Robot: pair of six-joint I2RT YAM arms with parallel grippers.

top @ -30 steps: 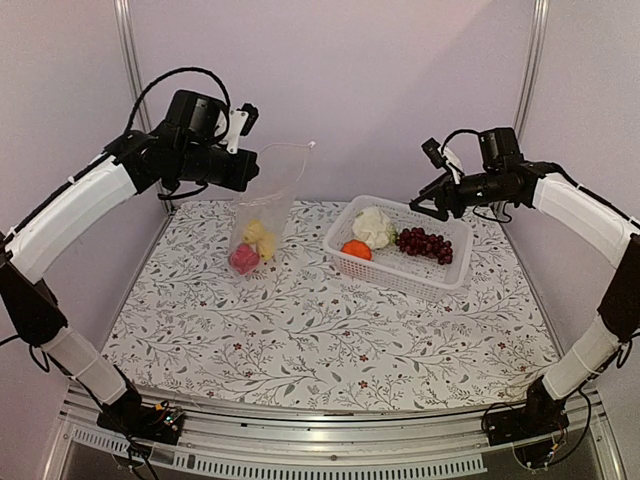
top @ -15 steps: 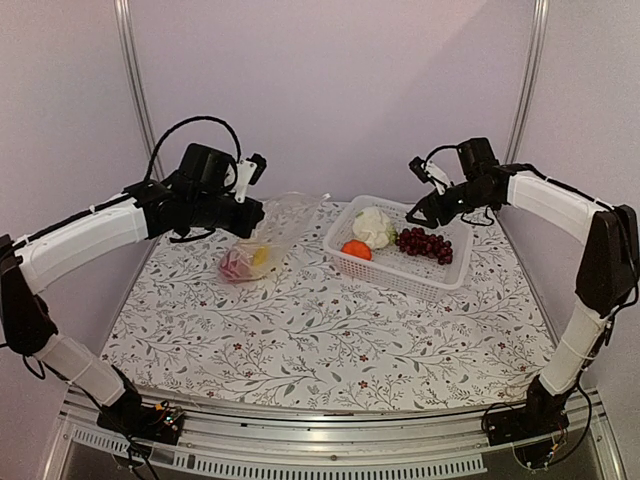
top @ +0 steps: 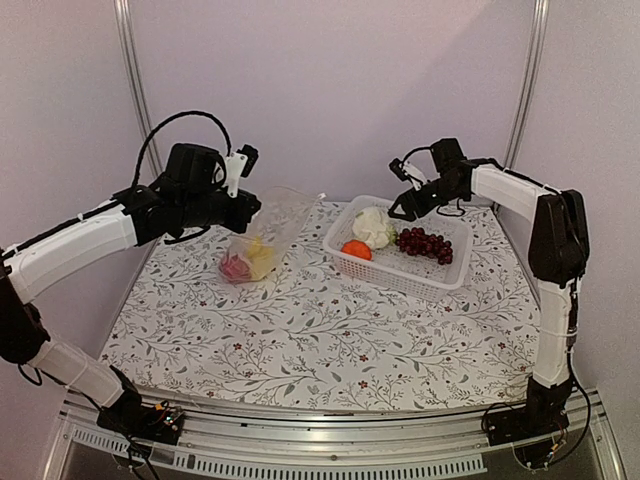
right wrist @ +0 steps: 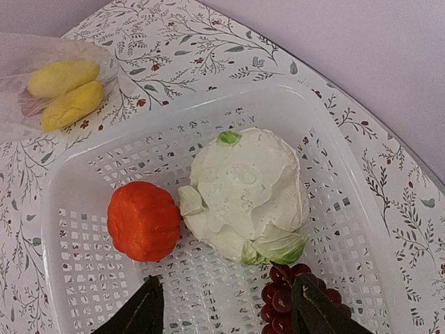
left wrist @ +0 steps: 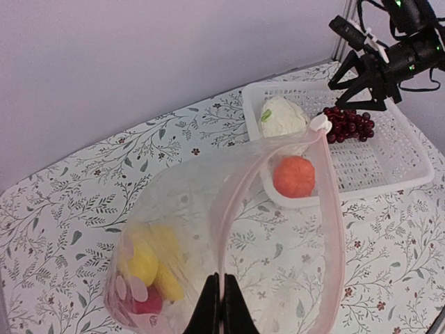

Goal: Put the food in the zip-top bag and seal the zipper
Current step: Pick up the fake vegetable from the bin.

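Status: partway. In the zip-top bag (left wrist: 188, 202), lower left of my left wrist view: the yellow pieces (left wrist: 149, 261) and a red piece (left wrist: 142, 304). Not bagged yet: cauliflower (right wrist: 243, 188), orange fruit (right wrist: 144, 220) and grape bunch (right wrist: 285, 296), all in the white basket (right wrist: 208, 97), right of centre in the top view. So three items to go, then the seal. The zipper (left wrist: 224, 209) is unsealed, and the mouth gapes wide toward the basket.

My left tool (left wrist: 220, 306) is clenched on the bag's mouth edge at the zipper strip. It holds the mouth up at centre-left of the surface (top: 320, 340). The loaded bottom looks to rest on the surface.

My right tool (right wrist: 226, 316) is released, jaws apart with nothing between them, hanging over the basket just above the grapes and cauliflower.

Materials:
- **Bag:** thin clear film, crinkly and floppy. The mouth shape depends on my pinch.
- **Zipper:** narrow pinkish strip with a small white slider tab (left wrist: 320, 124) at the far end.
- **Cauliflower:** lumpy white dome with green leaves, the widest piece. I'd judge it the tightest fit.
- **Orange:** round, ribbed, matt.
- **Grapes:** cluster of small glossy dark beads, irregular to pinch.
- **Basket:** rigid lattice plastic.
- **Surface:** flat, floral print.
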